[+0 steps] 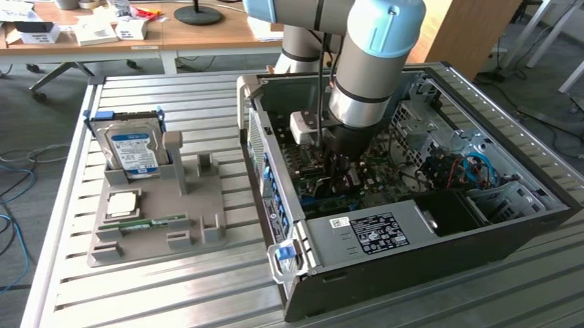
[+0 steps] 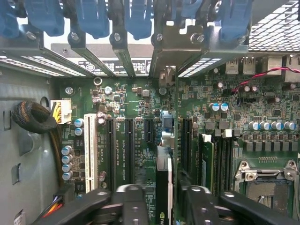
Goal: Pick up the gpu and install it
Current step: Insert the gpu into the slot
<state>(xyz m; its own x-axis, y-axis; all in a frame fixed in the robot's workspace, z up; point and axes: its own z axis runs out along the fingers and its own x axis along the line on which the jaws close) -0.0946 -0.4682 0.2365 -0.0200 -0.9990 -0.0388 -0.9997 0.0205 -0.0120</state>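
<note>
hard drive (image 1: 133, 152) upright in grey holder (image 1: 202, 205) | desk (image 1: 137, 34) behind

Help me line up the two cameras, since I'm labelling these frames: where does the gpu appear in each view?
Exterior view: the gpu is a dark sliver directly below the gripper, inside the computer case.
Wrist view: the gpu stands edge-on among the expansion slots of the motherboard.
Shared landmark: the row of blue slot latches along the case's rear wall.

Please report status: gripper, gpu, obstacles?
Gripper inside computer case, fingers astride gpu. Gpu edge-on, upright over motherboard slot. No obstruction seen.
</note>
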